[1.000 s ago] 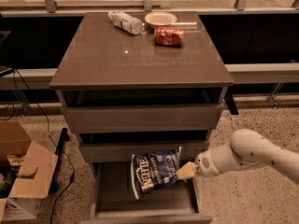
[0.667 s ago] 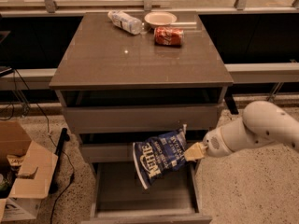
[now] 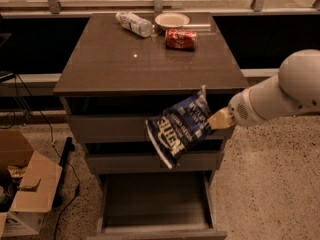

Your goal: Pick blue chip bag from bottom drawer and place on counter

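Glossy grey-brown table [image 3: 140,64]: bottle [image 3: 134,24], bowl [image 3: 172,20], red can [image 3: 180,39] at table's far edge. Bottom drawer [image 3: 155,204] open beneath table. End effector [image 3: 216,121] at table's front-right, apparently pinching blue chip bag [image 3: 180,126], bag tilted just below table edge.

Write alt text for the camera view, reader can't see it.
A robot's gripper holds a blue chip bag in mid-air before the cabinet's upper drawers, above the open bottom drawer and not yet on the counter. At the counter's far edge sit a red can, a clear bottle and a pale bowl; a cardboard box is on the floor at left.
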Motion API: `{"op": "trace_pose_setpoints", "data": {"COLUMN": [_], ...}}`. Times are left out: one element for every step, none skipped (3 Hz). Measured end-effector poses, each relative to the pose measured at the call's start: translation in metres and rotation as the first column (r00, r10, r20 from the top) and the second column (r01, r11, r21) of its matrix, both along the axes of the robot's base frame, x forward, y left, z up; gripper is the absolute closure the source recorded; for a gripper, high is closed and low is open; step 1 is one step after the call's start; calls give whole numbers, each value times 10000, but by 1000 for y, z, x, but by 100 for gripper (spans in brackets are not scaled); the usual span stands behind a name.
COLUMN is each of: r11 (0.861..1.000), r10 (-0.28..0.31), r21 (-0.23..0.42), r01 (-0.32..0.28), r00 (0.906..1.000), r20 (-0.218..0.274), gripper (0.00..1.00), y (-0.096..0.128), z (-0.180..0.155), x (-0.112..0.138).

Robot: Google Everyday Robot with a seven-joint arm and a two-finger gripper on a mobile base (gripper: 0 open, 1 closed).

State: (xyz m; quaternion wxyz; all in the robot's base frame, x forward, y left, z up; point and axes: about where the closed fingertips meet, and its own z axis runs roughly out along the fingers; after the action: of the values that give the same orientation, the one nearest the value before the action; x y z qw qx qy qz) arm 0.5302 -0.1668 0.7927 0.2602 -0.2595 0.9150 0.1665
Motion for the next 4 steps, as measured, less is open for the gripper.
{"op": "trace_pose_setpoints", "data": {"r11": [9933, 9945, 9953, 9948], "r10": [-211, -178, -149, -30], "r21": [-1083, -994, -920, -979], "r01": [413, 345, 308, 294], "r00": [9832, 9862, 9856, 9660], "r20": [1813, 1646, 1687, 2586], "gripper": [100, 100, 100, 100], "y": [-6, -5, -2, 10], "z": [86, 77, 79, 109], "x": [31, 28, 30, 54]}}
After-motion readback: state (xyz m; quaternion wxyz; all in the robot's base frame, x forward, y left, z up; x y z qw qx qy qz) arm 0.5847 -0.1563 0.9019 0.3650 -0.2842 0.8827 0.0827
